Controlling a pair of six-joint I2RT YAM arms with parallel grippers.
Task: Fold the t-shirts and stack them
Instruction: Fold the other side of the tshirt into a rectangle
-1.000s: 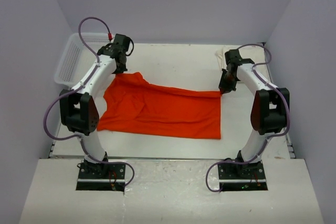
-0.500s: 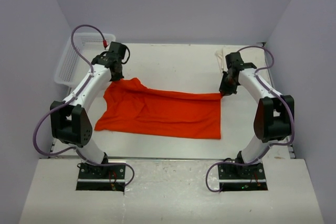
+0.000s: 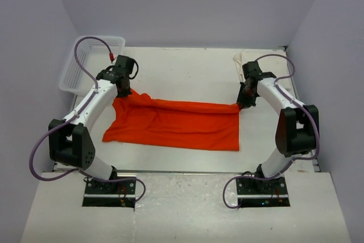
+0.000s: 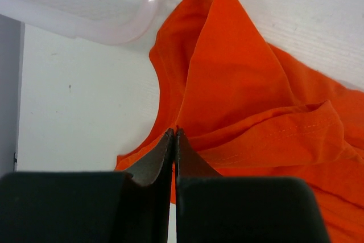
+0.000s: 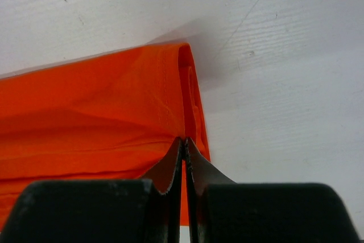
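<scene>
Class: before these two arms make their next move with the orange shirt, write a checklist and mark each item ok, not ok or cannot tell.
1. Left gripper shut on the orange t-shirt at its far left end: ok.
2. Right gripper shut on its far right corner: ok.
3. Cloth flat: not ok, wrinkled near the left gripper.
4. Near hem resting on the table: ok.
5. Basket apart from the cloth: ok.
6. Cream-white t-shirt folded: cannot tell, right arm hides most of it.
</scene>
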